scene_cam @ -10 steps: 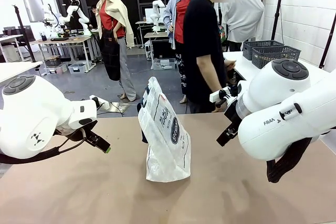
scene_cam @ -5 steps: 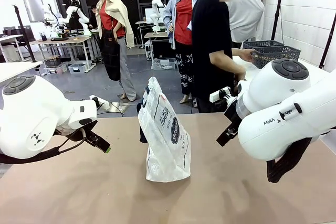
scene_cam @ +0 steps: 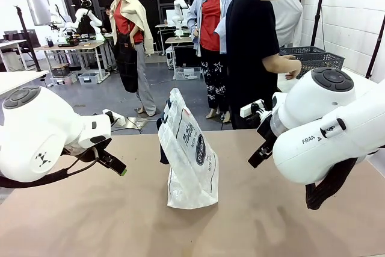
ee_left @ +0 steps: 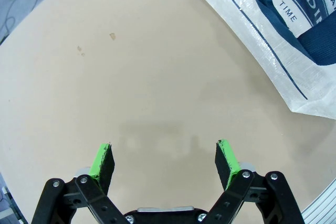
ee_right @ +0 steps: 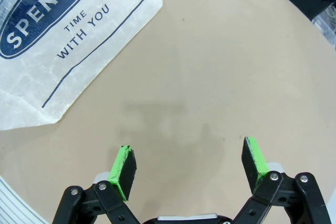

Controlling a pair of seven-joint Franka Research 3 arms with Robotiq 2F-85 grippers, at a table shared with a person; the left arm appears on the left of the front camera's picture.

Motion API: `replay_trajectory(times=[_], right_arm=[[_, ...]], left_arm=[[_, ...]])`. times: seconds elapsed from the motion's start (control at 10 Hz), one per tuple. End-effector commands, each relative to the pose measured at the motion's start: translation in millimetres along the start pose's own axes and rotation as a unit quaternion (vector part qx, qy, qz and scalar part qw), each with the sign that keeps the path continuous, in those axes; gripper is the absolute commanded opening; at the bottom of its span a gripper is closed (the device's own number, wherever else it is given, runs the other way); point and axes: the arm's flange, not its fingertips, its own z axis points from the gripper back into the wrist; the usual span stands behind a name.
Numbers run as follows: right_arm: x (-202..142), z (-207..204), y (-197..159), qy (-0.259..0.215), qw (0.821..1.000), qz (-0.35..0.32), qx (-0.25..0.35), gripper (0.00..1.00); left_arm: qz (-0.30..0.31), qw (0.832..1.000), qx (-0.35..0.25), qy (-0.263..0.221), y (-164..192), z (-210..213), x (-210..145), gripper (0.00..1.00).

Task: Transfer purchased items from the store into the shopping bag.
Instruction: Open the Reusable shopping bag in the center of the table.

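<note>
You seemingly have nothing packed yet: the bag (scene_cam: pixel 189 154) stands on the desk (scene_cam: pixel 90 221), left claw (ee_left: pixel 165 153) and right claw (ee_right: pixel 188 153) spread apart, empty.

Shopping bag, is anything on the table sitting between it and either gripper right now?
Nothing visible does. Only bare table lies between the shopping bag and the left gripper, and likewise between it and the right gripper. Both sets of jaws stand open and empty, apart from the bag.

A person (scene_cam: pixel 252 46) stands beside dark baskets (scene_cam: pixel 328 59), seemingly two, lattice-walled.
</note>
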Motion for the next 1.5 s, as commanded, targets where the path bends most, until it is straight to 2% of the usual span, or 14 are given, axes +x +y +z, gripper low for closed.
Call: replay_trajectory(times=[0.0,0.4,0.6,0.8,0.9,1.0,1.2,1.3,1.4], right_arm=[[0.2,0.8,-0.6,-0.001,1.0,0.002,0.001,1.0],[0.0,0.0,0.0,0.0,1.0,0.0,0.0,1.0],[20.5,21.1,12.0,0.009,1.0,-0.012,0.019,1.0],[52.4,40.2,3.2,0.03,0.998,-0.033,0.033,1.0],[70.1,53.1,-2.0,0.044,0.996,-0.059,0.054,1.0],[90.6,67.7,-10.4,0.056,0.994,-0.068,0.063,1.0],[127.5,87.7,-29.3,0.071,0.99,-0.085,0.083,1.0],[140.8,89.6,-33.2,0.082,0.99,-0.088,0.074,1.0],[146.6,89.7,-35.3,0.087,0.991,-0.083,0.066,1.0]], left_arm=[[0.001,1.0,0.0,0.0,0.9,0.0,-0.3,1.0],[0.0,1.0,0.0,0.0,0.0,0.0,0.0,1.0],[-0.003,0.999,0.009,-0.039,-1.0,25.0,-5.9,1.0],[0.008,0.996,0.022,-0.086,-7.7,51.6,-20.1,1.0],[0.007,0.991,0.019,-0.133,-9.7,67.7,-27.2,1.0],[-0.002,0.987,0.026,-0.161,-11.6,83.0,-36.5,1.0],[-0.061,0.976,0.027,-0.209,-21.5,101.7,-60.1,1.0],[-0.084,0.971,0.027,-0.221,-26.2,109.0,-67.5,1.0],[-0.123,0.978,0.031,-0.168,-30.1,110.2,-70.7,1.0]])
